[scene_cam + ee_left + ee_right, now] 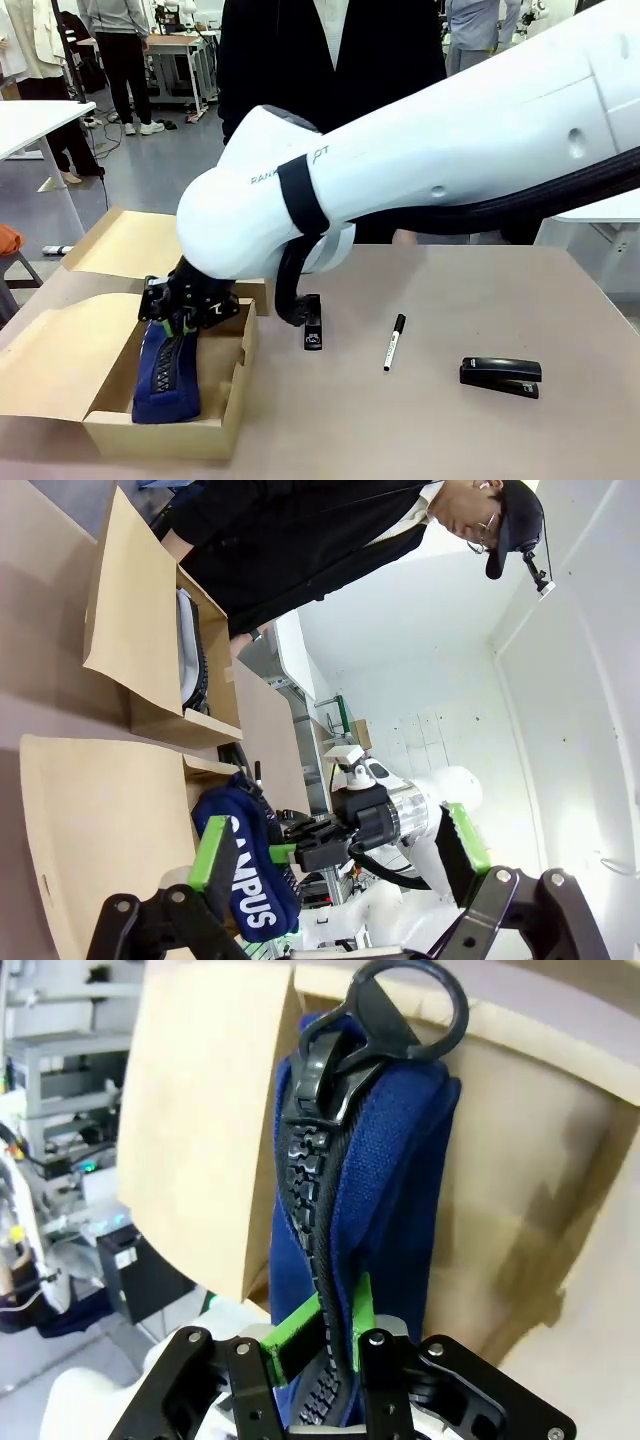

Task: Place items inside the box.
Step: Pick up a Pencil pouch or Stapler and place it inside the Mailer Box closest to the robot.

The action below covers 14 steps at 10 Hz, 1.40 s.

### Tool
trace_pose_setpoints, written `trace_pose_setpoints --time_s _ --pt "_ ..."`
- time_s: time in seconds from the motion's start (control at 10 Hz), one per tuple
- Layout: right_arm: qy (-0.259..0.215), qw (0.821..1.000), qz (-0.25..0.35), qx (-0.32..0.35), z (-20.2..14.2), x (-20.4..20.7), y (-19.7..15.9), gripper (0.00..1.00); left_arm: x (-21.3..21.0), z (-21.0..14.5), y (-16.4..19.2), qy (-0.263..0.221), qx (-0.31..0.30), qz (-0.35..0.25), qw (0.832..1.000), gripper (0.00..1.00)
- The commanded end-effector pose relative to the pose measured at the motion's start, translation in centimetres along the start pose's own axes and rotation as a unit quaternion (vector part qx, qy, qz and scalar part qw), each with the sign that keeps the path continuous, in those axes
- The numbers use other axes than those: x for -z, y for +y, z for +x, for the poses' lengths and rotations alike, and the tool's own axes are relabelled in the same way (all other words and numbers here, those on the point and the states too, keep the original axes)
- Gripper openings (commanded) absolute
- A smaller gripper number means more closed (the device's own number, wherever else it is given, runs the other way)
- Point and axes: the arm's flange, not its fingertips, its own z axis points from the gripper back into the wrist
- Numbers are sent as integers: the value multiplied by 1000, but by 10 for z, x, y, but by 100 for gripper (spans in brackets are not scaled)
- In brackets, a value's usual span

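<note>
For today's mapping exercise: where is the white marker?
In the front view the white marker lies on the table, between the cardboard box and the right-hand black stapler.

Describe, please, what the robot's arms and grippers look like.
The right arm is a rounded white shell with a black band, faint grey lettering and a black ribbed cable alongside. The right gripper is black with green pads; the left gripper looks the same.

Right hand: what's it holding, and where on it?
The right hand pinches the navy zip pouch across its zipper, near one end.
</note>
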Motion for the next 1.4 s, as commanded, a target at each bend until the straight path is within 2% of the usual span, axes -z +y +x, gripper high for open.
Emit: trace_pose_setpoints --time_s 0.0,0.3,0.6,0.8,1.2,1.3 --pt "-4 999 -33 10 4 7 18 10 1 0 -1 -8 11 -11 1000 100" --pt "5 998 -66 12 4 26 4 10 1 0 -1 -8 11 -11 1000 100" --pt "-4 996 -86 22 13 27 -8 10 1 0 -1 -8 11 -11 1000 100" --pt "-40 989 -140 13 19 30 -11 10 1 0 -1 -8 11 -11 1000 100" --pt "-2 993 -120 5 16 38 -8 10 1 0 -1 -8 11 -11 1000 100" --pt "5 993 -122 2 16 39 -8 69 1 0 -1 -8 11 -11 1000 100"
